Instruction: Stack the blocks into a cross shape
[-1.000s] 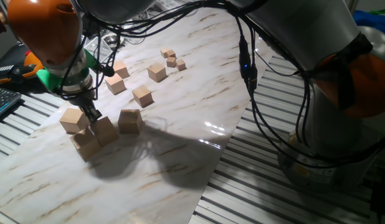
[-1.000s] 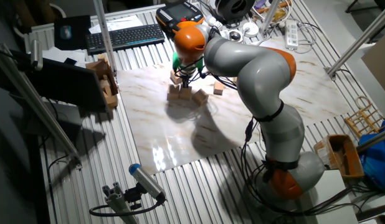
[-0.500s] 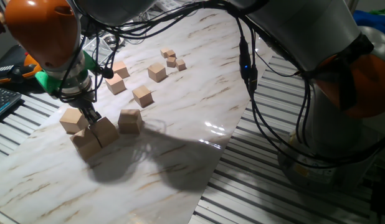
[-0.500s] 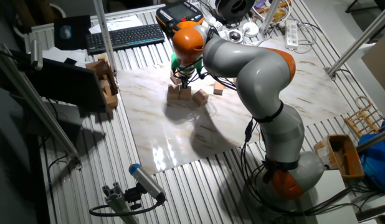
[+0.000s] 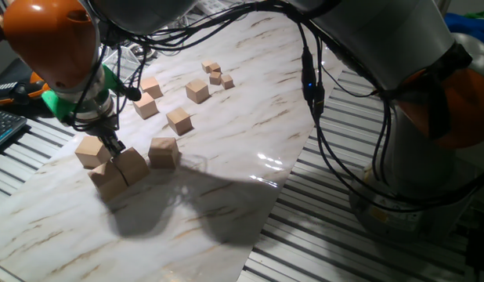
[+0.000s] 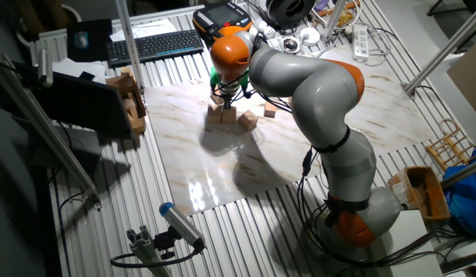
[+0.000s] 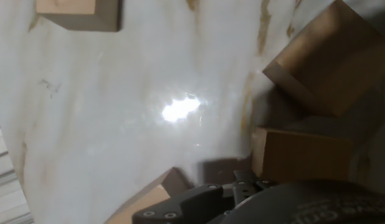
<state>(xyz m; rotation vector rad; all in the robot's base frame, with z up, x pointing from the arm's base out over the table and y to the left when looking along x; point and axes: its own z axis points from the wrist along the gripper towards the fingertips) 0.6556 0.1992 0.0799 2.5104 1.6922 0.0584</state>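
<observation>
Several large tan blocks sit at the near left of the marble board. One block lies left of my gripper. Two more blocks touch each other just below the fingertips, and another block stands apart to the right. The thin fingers look pressed together with nothing between them, tips down in the gap between the left block and the touching pair. In the other fixed view the gripper hangs over the same cluster. The hand view shows blocks around the hand's dark underside.
Medium wooden cubes lie further back, with tiny cubes beyond them. Cables hang from the arm over the board. A keyboard lies past the left edge. The slatted table surrounds the board.
The hand has drifted slightly left. The blocks have hardly moved.
</observation>
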